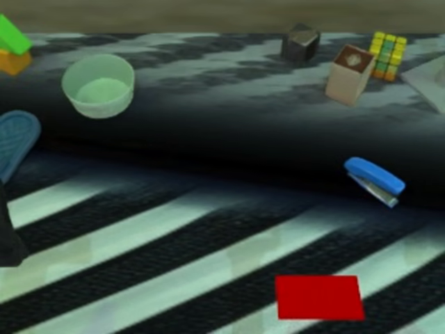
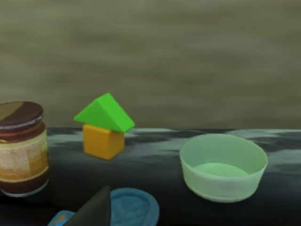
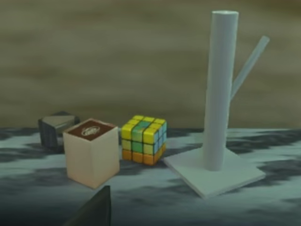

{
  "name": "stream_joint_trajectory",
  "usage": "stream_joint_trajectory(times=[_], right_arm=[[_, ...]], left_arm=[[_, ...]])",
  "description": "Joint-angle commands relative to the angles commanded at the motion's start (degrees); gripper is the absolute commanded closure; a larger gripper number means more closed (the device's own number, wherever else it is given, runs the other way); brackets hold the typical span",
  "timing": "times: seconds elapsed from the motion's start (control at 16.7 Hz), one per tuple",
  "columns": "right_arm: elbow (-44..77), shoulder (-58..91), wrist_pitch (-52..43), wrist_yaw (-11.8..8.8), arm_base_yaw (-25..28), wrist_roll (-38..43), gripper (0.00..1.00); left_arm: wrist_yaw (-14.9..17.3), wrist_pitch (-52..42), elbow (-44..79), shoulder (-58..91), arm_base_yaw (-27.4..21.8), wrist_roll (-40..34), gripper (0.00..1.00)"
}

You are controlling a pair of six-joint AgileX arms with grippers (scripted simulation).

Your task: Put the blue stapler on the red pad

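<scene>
Two task things lie well apart on the striped table (image 1: 139, 229): the blue stapler (image 1: 375, 180) at the right of the top view, untouched, and the red pad (image 1: 319, 297) flat at lower right, below the stapler. The left claw (image 1: 10, 240) sits at the left edge; whether it is spread cannot be told. The right claw (image 3: 94, 209) shows only a dark tip, its state unclear.

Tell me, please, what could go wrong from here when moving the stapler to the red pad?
The blue stapler lies slanted, so a gripper not turned to match might pinch it badly and drop it. The red pad sits close to the table's near edge, so an overshoot could leave the stapler half off it. Neither gripper is near yet.
</scene>
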Motion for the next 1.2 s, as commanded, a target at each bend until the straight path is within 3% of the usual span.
stream_joint_trajectory(times=[0.3, 0.54, 1.2], right_arm=[[3.51, 3.52, -2.54, -0.18, 0.75, -0.97, 0.0], [16.3, 16.75, -11.1, -0.26, 2.72, -4.23, 0.0], [69.31, 85.15, -48.45, 0.15, 10.39, -18.23, 0.0]], left_arm=[[0.0, 0.0, 0.0, 0.0, 0.0, 0.0, 0.0], [0.0, 0.0, 0.0, 0.0, 0.0, 0.0, 0.0], [0.0, 0.0, 0.0, 0.0, 0.0, 0.0, 0.0]])
